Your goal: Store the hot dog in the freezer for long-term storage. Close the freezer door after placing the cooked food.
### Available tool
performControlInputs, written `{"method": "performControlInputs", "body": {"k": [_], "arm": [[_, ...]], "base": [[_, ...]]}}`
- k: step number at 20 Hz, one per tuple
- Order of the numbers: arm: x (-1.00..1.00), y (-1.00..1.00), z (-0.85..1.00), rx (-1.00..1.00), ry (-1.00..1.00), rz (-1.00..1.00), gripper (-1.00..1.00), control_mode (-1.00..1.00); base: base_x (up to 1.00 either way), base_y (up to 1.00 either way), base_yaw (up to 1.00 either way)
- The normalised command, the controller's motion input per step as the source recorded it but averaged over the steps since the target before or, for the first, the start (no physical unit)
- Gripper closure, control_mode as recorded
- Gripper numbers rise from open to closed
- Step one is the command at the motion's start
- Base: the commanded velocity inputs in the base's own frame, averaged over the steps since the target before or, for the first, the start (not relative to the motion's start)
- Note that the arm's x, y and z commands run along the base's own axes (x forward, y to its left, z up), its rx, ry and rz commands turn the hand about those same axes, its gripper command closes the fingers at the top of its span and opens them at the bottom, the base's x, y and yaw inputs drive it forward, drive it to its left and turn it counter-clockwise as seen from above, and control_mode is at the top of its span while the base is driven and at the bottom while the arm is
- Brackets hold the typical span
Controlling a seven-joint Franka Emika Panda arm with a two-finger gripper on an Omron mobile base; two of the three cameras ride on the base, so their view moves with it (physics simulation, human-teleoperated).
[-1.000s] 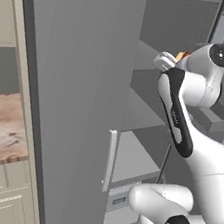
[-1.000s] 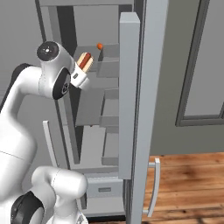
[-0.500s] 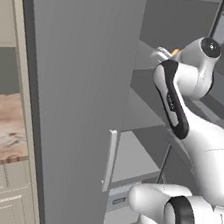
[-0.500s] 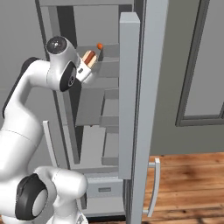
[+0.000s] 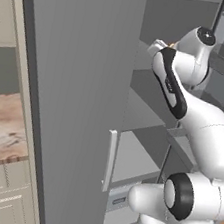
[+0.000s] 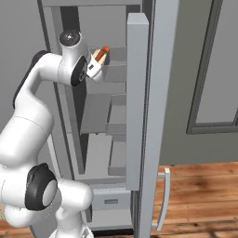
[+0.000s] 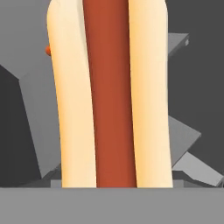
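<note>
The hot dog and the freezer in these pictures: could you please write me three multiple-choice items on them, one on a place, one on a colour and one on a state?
1. Where is the hot dog?
A. On the wooden floor
B. Held up at an upper shelf of the open freezer
C. In the bottom drawer

2. What colour is the sausage along the bun?
A. Reddish-brown
B. Green
C. Blue

3. How does the freezer door stand?
A. Shut flat
B. Taken off
C. Swung open, with shelves showing behind it

Answers:
1 B, since the right base view shows the gripper holding it up by an upper shelf.
2 A, since the hand view shows a reddish-brown strip between two tan halves of bun.
3 C, since the right base view shows the door edge-on with grey shelves behind it.
</note>
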Motion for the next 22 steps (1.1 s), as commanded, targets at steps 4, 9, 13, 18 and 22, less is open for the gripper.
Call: {"method": "performControlInputs", "body": {"k": [4, 9, 13, 18, 22], "arm": [[0.38, 0.0, 0.0, 0.0, 0.06, 0.04, 1.0, -1.0], [0.41, 0.0, 0.0, 0.0, 0.07, 0.04, 1.0, -1.0], [0.39, 0.0, 0.0, 0.0, 0.04, 0.04, 1.0, -1.0], [0.36, 0.0, -0.01, 0.0, 0.03, 0.03, 1.0, -1.0], [0.37, 0.0, -0.01, 0.0, 0.04, 0.01, 1.0, -1.0]], "base": [[0.0, 0.0, 0.0], [0.0, 0.0, 0.0], [0.0, 0.0, 0.0], [0.0, 0.0, 0.0], [0.0, 0.0, 0.0]]}}
